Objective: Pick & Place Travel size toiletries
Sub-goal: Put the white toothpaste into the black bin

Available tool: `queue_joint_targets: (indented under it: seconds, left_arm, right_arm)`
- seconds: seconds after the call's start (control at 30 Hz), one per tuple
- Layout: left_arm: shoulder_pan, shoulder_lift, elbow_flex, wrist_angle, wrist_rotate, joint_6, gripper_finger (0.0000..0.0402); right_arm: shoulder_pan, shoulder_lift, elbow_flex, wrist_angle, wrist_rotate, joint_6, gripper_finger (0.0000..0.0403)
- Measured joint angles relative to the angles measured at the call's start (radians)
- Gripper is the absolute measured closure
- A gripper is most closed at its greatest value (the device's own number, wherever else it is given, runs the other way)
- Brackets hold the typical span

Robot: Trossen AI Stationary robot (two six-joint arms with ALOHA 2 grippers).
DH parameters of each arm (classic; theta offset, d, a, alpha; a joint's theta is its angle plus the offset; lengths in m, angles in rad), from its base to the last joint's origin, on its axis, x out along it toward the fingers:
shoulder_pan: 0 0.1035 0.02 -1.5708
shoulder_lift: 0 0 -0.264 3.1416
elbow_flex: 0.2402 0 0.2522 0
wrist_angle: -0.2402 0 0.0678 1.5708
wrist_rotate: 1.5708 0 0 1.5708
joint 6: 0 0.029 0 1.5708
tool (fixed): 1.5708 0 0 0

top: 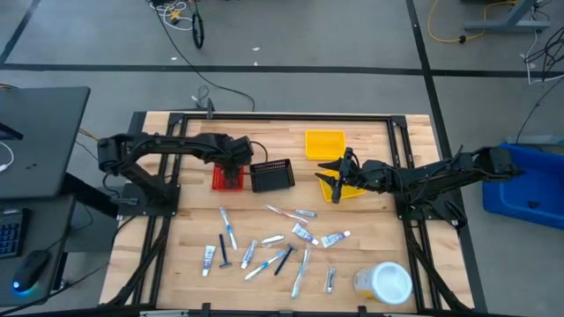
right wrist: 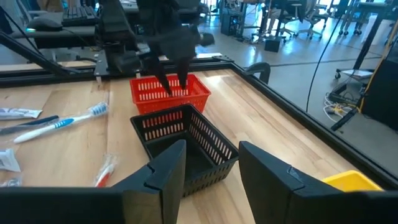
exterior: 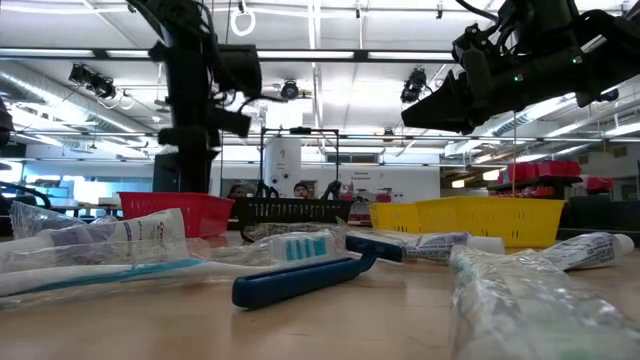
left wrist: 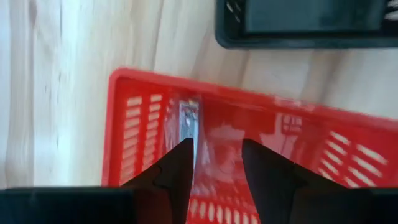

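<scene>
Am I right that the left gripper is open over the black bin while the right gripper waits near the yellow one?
Not quite: the left gripper is open over the red bin, not the black bin, as the left wrist view shows. The right gripper does wait near the yellow bin.

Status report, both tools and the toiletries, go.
Left tool open, over the red bin, a small sachet inside it. Right tool open, empty, by the yellow bin. Toiletries scattered on the table; nothing blocking.
</scene>
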Motion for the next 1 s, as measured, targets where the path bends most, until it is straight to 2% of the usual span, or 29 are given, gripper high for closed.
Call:
queue_joint_targets:
  seconds: [0.33, 0.5, 0.7, 0.87, 1.0]
  left_arm:
    - [-0.174, -0.264, 0.008, -0.026, 0.016, -0.104, 0.0264]
    - [-0.279, -0.353, 0.007, -0.026, 0.015, -0.167, 0.0265]
    - [-0.404, -0.368, -0.009, -0.015, -0.019, -0.255, 0.027]
    - [-0.496, -0.368, -0.099, 0.073, -0.017, -0.333, 0.0275]
    - [-0.57, -0.367, -0.172, 0.178, 0.044, -0.425, 0.0276]
  right_arm:
    - [0.001, 0.0, 0.0, -0.017, -0.001, 0.0, 0.0229]
    - [0.001, 0.0, 0.0, -0.023, -0.001, 0.032, 0.0231]
    - [0.001, 0.0, 0.0, -0.026, -0.002, 0.078, 0.0243]
    - [0.001, 0.0, 0.0, -0.043, -0.002, 0.079, 0.025]
    - [0.001, 0.0, 0.0, -0.047, -0.003, 0.079, 0.0254]
